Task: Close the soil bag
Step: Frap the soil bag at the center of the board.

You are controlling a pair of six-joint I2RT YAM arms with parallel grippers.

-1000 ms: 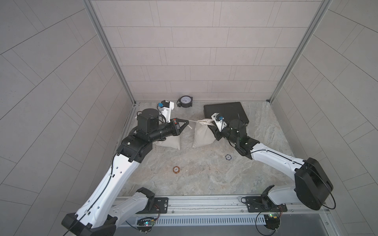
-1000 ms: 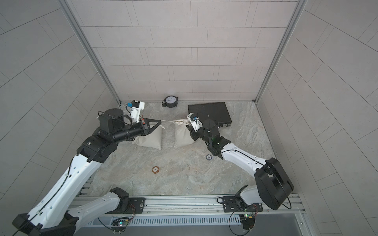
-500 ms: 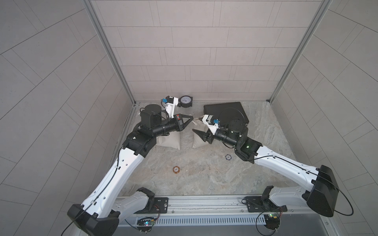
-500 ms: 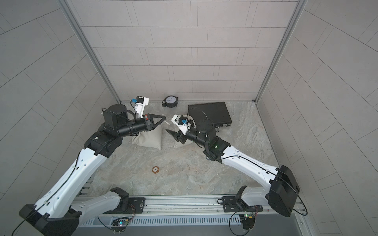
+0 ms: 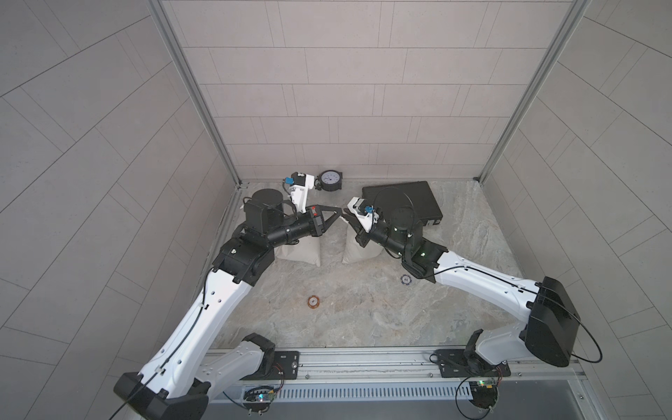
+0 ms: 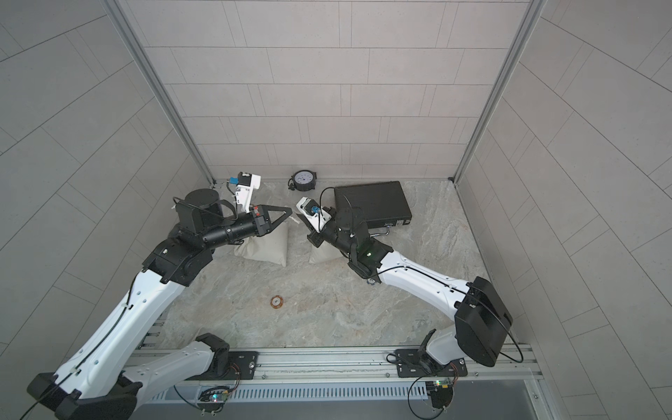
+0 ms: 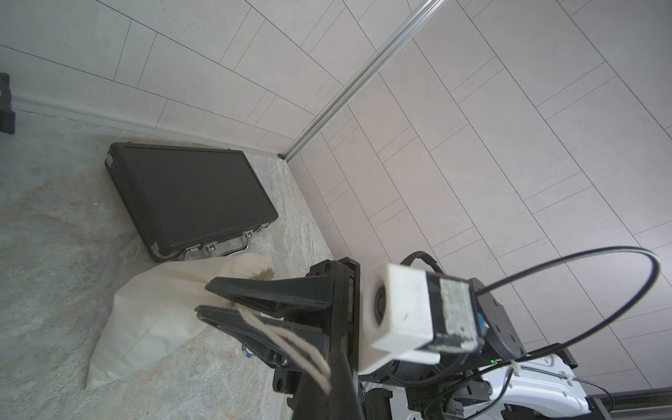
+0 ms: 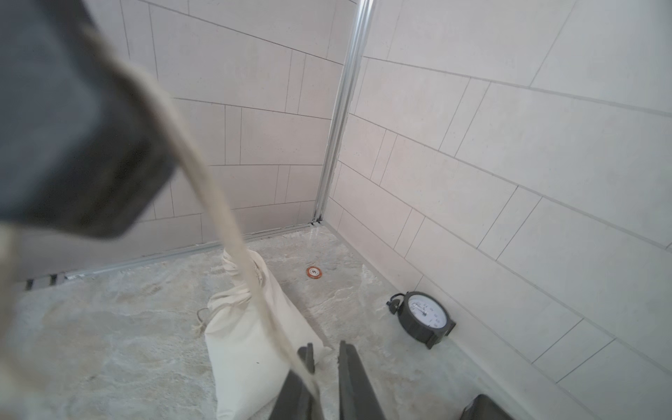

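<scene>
Right hand (image 7: 203,299) up off soil bag (image 7: 152,316), at left hand's (image 6: 291,211) drawstring (image 8: 218,203)

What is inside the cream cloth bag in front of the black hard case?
In the left wrist view, brownish material shows at the mouth of the cream cloth bag; the cloth and the right gripper cover the rest.
</scene>
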